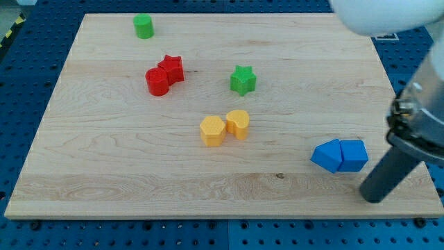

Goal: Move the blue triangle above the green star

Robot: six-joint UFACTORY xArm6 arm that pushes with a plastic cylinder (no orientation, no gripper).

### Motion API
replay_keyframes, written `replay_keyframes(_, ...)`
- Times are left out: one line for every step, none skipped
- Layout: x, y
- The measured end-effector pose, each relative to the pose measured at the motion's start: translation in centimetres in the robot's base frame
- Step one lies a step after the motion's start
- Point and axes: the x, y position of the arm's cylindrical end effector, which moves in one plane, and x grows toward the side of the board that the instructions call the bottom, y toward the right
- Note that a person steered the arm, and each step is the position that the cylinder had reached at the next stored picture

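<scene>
The green star (243, 80) lies a little right of the board's middle, toward the view's top. Two blue blocks touch each other at the lower right: the left one (327, 155) looks like the blue triangle, the right one (354, 155) is a blockier shape. My tip (372, 198) rests on the board just below and to the right of the blue pair, a short gap away from them, touching neither.
A green cylinder (143, 26) stands at the top left. A red star (171, 68) and a red round block (157, 82) touch left of the green star. Two yellow blocks (212, 130) (238, 123) sit side by side mid-board. The wooden board (104, 173) lies on blue pegboard.
</scene>
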Motion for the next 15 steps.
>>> replay_keyframes(0.0,0.3)
replay_keyframes(-0.6,0.3)
replay_keyframes(-2.4,-0.4)
replay_keyframes(-2.9,-4.1)
replay_keyframes(-3.9,-6.9)
replay_keyframes(-6.0,-6.1)
replay_keyframes(-8.1,-6.6)
replay_keyframes(-9.7,-7.1)
replay_keyframes(-9.1,-7.3)
replay_keyframes(-9.0,-7.3)
replay_keyframes(-11.6,-8.7)
replay_keyframes(-13.6,-8.7)
replay_keyframes(-13.6,-8.7)
replay_keyframes(-14.5,-8.7)
replay_keyframes(-15.5,-8.7)
